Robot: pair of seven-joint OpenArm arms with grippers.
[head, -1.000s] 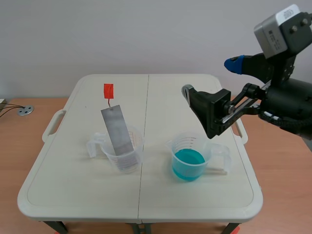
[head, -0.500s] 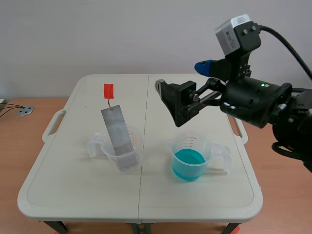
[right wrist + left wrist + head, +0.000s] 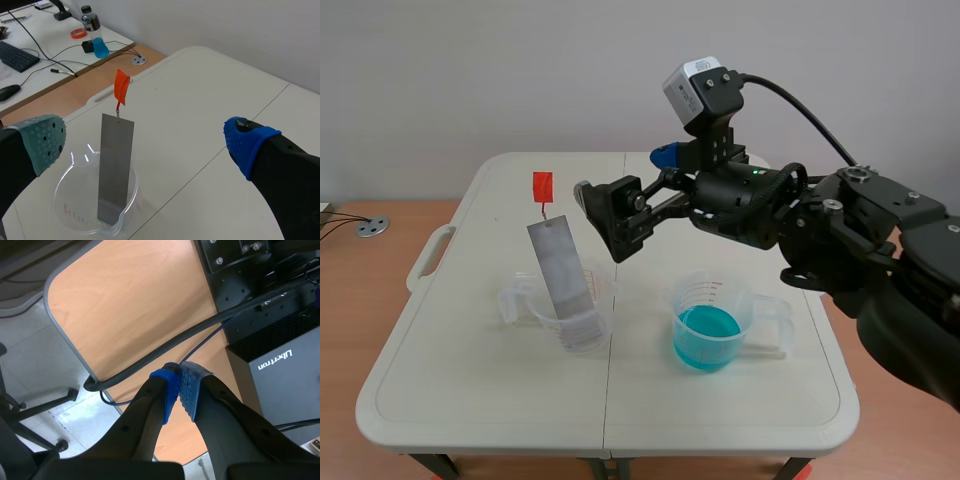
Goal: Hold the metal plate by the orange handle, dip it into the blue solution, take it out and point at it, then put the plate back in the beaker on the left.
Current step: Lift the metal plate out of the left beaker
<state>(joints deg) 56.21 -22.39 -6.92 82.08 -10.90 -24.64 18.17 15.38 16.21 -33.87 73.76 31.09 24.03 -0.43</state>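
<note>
Plate first: the metal plate (image 3: 562, 270) stands tilted in the clear beaker (image 3: 535, 305) on the left half of the bench (image 3: 460, 380). Its lower end is inside the beaker, and its orange handle (image 3: 542, 186) sticks up above it on a thin wire. You have the right claw (image 3: 625, 177) wide open and holding nothing, raised above the bench just beside the plate's upper part and not touching it. In the right wrist view, the plate and handle sit ahead of the claw, between its spread fingers. The second beaker (image 3: 760, 318), with the blue solution (image 3: 705, 330), stands on the right half, apart from the plate. Your left claw (image 3: 181, 390) is closed on nothing with its pads pressed together, away from the bench over a wooden surface and cables.
</note>
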